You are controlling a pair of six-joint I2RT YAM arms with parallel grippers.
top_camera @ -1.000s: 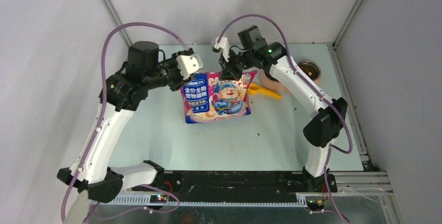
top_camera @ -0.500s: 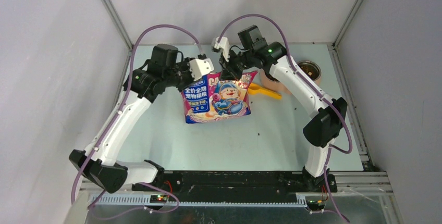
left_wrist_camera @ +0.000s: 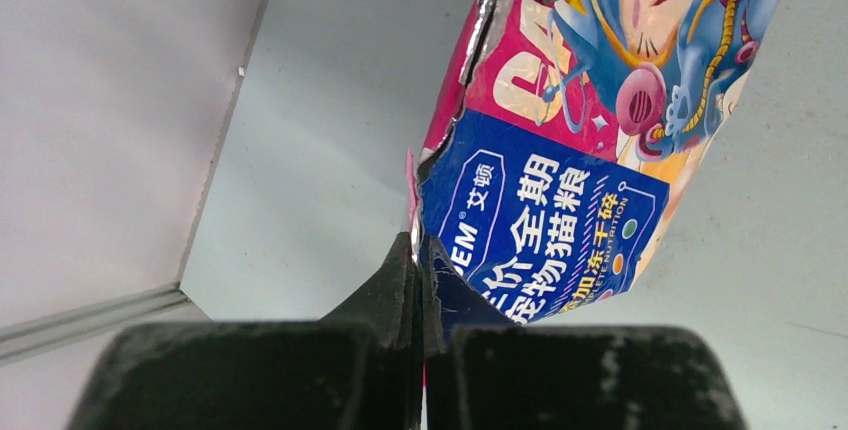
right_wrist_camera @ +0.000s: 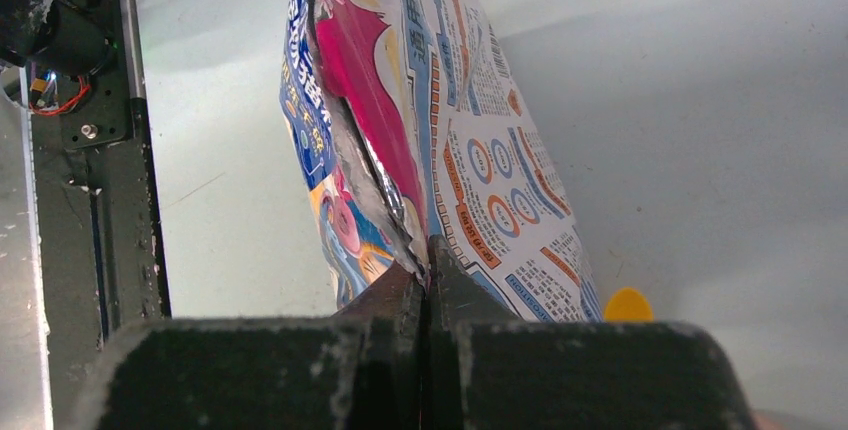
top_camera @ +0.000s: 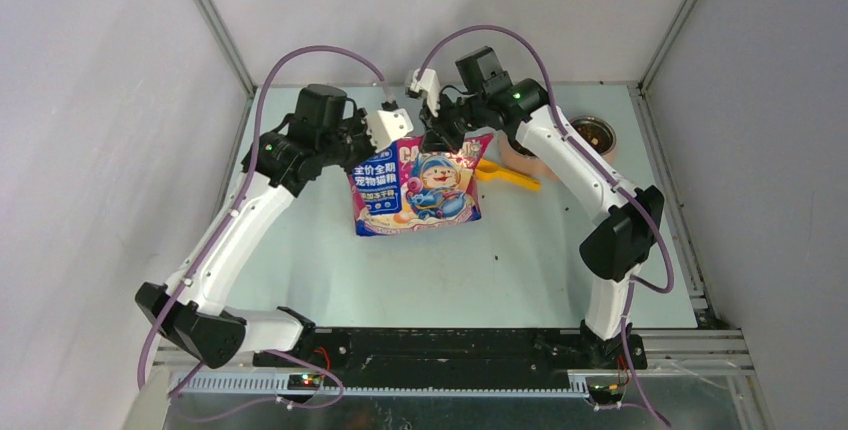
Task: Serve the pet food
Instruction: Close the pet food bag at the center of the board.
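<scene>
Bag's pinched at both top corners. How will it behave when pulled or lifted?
Probably floppy: the bag creases at its torn edge where the left tool pinches it. The glossy film may slip from the right tool. What's inside is hidden, so weight is a guess; expect sag.

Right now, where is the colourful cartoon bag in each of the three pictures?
Top external: bag at centre, between both arms.
Left wrist: bag upper right, corner pinched in the jaws.
Right wrist: bag centre, edge-on, pinched in the jaws.
Shared landmark: the pale table under it.
</scene>
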